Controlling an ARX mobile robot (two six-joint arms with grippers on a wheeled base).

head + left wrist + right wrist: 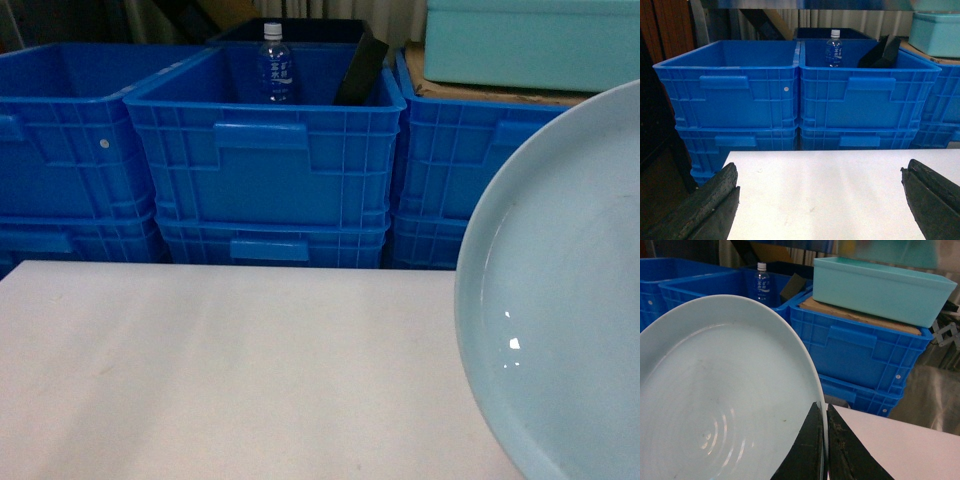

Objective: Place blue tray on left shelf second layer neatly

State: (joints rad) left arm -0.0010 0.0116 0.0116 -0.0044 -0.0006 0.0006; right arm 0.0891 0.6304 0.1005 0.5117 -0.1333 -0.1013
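The blue tray (pixel 560 300), a pale light-blue round dish, is held tilted up on edge at the right of the head view, above the white table (pixel 200 370). My right gripper (pixel 825 442) is shut on the tray's rim, one black finger on each side of the blue tray (pixel 715 400). Neither gripper shows in the head view. My left gripper (pixel 819 200) stands open over the white table (pixel 830 185) with nothing between its fingers. A shiny steel rail (pixel 790 4) of the shelf crosses the top of the left wrist view. I cannot tell which layer it is.
Stacked dark-blue ribbed crates (pixel 265 160) line the table's far edge. One holds a water bottle (pixel 275 65) and a black object (pixel 360 65). A pale teal box (pixel 880 287) rests on cardboard on the right crate (pixel 860 347). Shiny steel (pixel 935 390) shows at far right.
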